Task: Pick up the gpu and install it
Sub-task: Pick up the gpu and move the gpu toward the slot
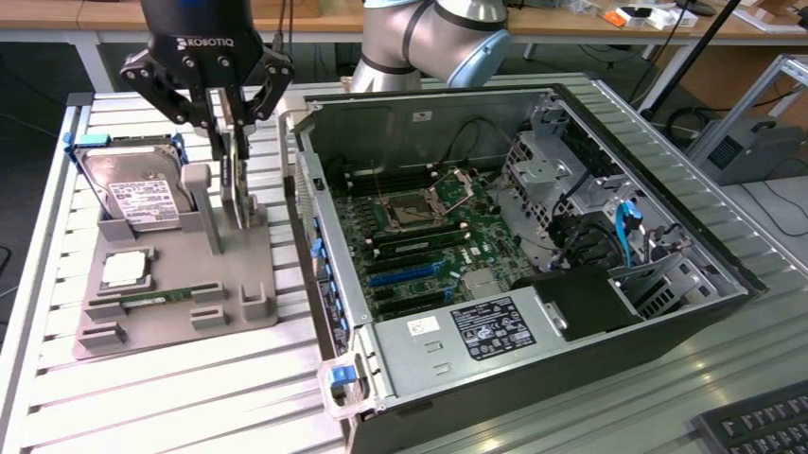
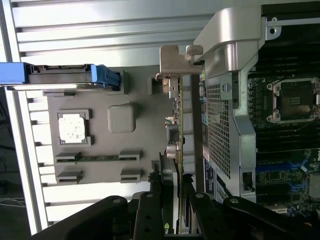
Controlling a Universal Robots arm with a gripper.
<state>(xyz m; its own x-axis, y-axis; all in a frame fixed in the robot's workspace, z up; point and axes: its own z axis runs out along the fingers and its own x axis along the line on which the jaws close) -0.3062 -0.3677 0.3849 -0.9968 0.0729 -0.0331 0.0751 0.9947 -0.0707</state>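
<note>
You get the thin dark gpu card (image 1: 235, 189) nearly edge-on, so its flat faces stay hidden from you, and its lower edge drops out of sight in the grey plastic parts holder (image 1: 165, 260). The black claw (image 1: 230, 132) covers the card's top edge. Print on the silver hard drive with white label (image 1: 136, 194) is too small to read. The black keyboard (image 1: 764, 426) is cut off at the exterior view's right corner, and the grey robot arm (image 1: 436, 38) runs off the upper edge.

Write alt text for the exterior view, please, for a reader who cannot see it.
The tool grips the upright gpu at a grey holder, beside an open computer case. A hard drive sits in the holder.
</note>
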